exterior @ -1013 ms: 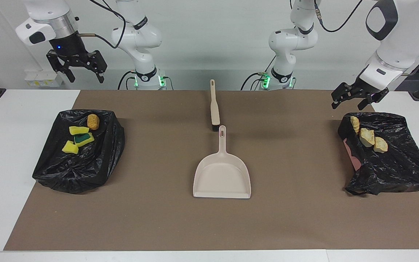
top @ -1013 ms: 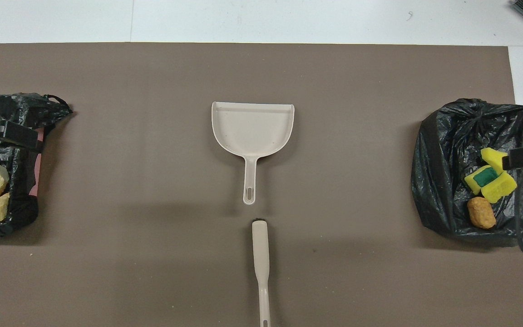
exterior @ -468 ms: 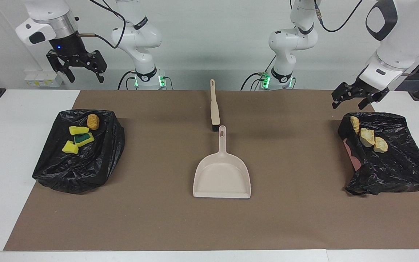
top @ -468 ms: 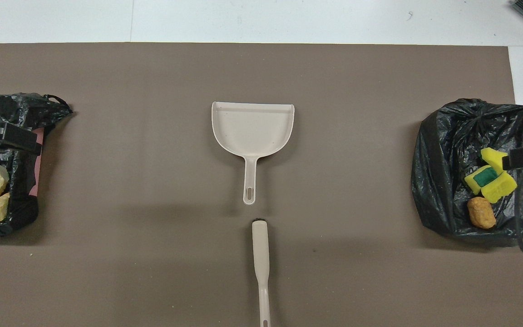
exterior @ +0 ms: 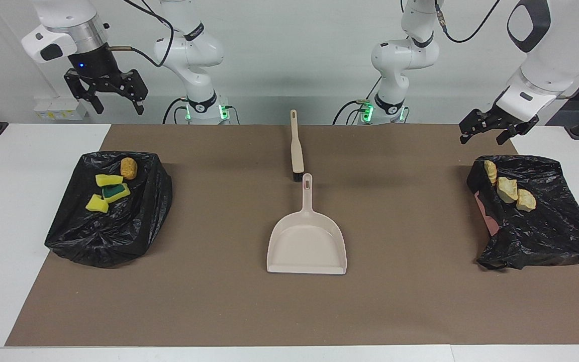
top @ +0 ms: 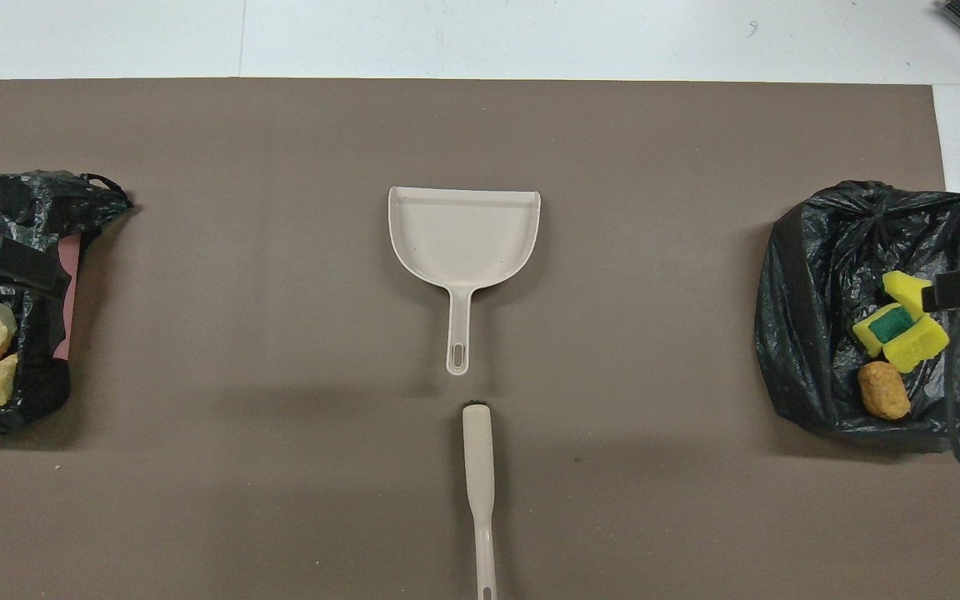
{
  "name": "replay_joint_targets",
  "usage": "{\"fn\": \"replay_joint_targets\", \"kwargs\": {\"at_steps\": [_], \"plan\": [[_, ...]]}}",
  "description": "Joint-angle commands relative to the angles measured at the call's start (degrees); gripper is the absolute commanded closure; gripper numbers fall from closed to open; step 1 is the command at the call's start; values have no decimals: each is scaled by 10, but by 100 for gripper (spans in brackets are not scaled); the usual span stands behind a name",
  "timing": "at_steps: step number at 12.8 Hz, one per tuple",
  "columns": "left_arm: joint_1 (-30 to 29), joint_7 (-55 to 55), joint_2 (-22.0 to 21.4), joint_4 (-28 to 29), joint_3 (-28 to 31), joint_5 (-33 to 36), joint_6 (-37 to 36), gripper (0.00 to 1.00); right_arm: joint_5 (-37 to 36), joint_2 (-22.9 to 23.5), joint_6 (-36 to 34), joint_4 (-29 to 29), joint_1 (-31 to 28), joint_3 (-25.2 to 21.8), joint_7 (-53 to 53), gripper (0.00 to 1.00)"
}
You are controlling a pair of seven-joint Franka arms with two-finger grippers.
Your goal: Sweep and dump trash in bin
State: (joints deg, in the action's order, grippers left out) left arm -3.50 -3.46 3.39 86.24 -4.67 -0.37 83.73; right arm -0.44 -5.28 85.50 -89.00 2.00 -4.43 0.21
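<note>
1. A brown mat (exterior: pixel 289 301) covers most of the frame.
2. Two black bags (exterior: pixel 113 231) (exterior: pixel 546 236) sit at mid-left and mid-right edges.
3. The dustpan (exterior: pixel 307 244) lies at centre, the brush (exterior: pixel 296 148) just above its handle.
4. The right gripper (exterior: pixel 113 100), upper left, and left gripper (exterior: pixel 488 133), upper right, hang open and empty.
5. The trash lies on the bags: sponges (exterior: pixel 107 192) and a brown lump (exterior: pixel 128 168) at left, bread chunks (exterior: pixel 508 189) at right.
</note>
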Motion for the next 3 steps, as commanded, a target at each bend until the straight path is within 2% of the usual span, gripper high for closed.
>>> {"fn": "replay_joint_targets", "kwargs": {"at_steps": [1, 3], "plan": [[0, 0, -7, -1, -3, 9, 5, 0, 5, -12, -3, -13, -4, 0, -13, 0], [-2, 1, -8, 2, -3, 8, 6, 0, 5, -12, -3, -13, -4, 0, -13, 0]]}}
